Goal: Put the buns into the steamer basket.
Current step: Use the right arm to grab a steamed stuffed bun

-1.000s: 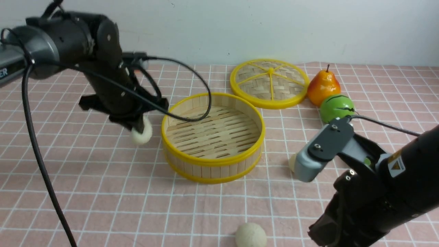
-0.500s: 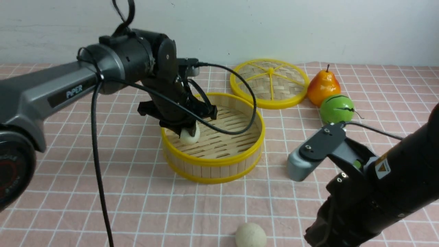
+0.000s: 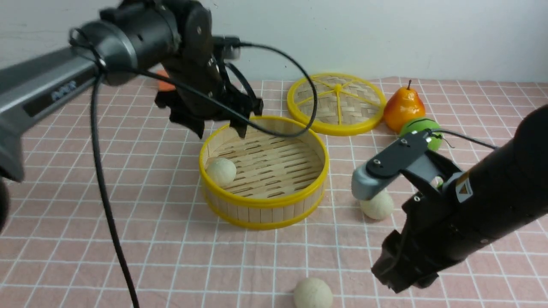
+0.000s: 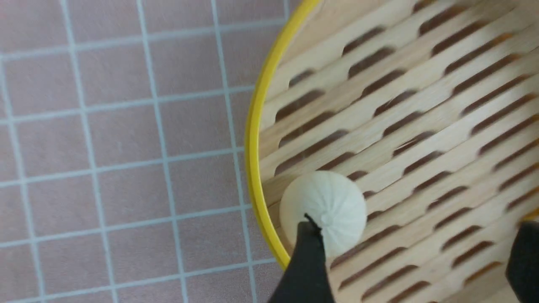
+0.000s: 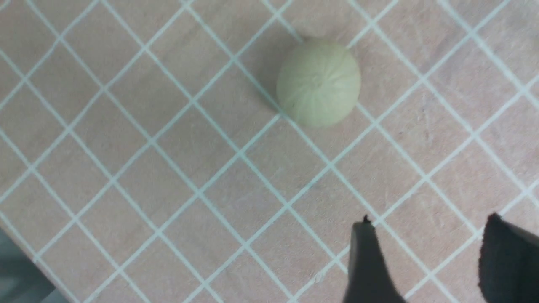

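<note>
Pincer of the left arm (image 4: 414, 233) stands wide apart with nothing between its fingers, raised above the steamer basket (image 3: 264, 205); the right gripper (image 5: 427, 223) is likewise parted and empty, over the tabletop. One second ago the left gripper had a bun down beside the basket, outside its rim; half a second ago that bun was over the slatted floor. Now it is released: the first bun (image 3: 221, 172) rests inside the basket, close to the wall on the robot's left, and the left gripper is higher than it was. The right gripper has opened over the same second, and its arm has shifted, bringing more of the second bun (image 3: 377, 204) into sight. In my assessment one of three buns is delivered and two are outstanding. The second bun sits on the tiled-pattern table (image 3: 171, 256) to the right of the basket, apart from it; the third bun (image 3: 313, 293) sits at the near edge of the front view, also well apart. The opened right gripper appears to be readying for a pick, which calls for alignment over a bun before closing. The woven lid (image 3: 338, 102) lies beyond the basket, with the pear (image 3: 404, 109) and the green fruit (image 3: 424, 130) beside it, none of them obstructing the basket's opening. Markings: blurred lettering (image 3: 64, 90) on the left forearm, legible half a second ago as "PiPER"; a triangular warning label (image 3: 463, 189) on the right arm, no wording readable.
</note>
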Available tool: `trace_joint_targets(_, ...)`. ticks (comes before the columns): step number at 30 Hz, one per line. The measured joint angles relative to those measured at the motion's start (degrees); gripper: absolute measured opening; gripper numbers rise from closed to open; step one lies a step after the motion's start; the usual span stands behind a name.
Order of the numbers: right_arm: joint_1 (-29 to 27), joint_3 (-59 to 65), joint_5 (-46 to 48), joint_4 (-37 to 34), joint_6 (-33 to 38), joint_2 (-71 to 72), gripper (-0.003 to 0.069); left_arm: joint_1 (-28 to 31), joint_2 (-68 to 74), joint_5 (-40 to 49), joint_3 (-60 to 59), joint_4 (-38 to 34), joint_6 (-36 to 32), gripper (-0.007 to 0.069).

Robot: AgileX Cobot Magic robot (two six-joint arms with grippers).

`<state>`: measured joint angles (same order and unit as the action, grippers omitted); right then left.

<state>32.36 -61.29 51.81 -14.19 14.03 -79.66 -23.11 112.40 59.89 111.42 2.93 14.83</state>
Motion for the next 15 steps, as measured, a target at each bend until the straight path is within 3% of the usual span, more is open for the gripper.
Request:
trace_joint_targets(3, 1.06, -3.36, 0.57, 0.31, -0.13, -1.76, 0.0498, 0.0, -7.16, 2.92, 1.22, 1.03, -0.12, 0.0566)
trace_joint_targets(8, 5.74, -6.57, 1.38, 1.12, 0.27, -6.66, 0.0555, 0.0, -16.76, 10.57, 0.85, 3.0, -0.12, 0.0518)
trace_joint_targets(12, 8.93, -7.69, 0.53, 2.53, -0.21, -11.87, 0.056, 0.0, -23.38, 11.51, -2.6, 3.11, -0.12, 0.0445)
trace_joint_targets(15, 9.76, -8.21, -2.64, 5.04, -3.25, -17.34, 0.0561, 0.0, -31.51, 11.51, -10.17, 1.42, -0.12, 0.0309)
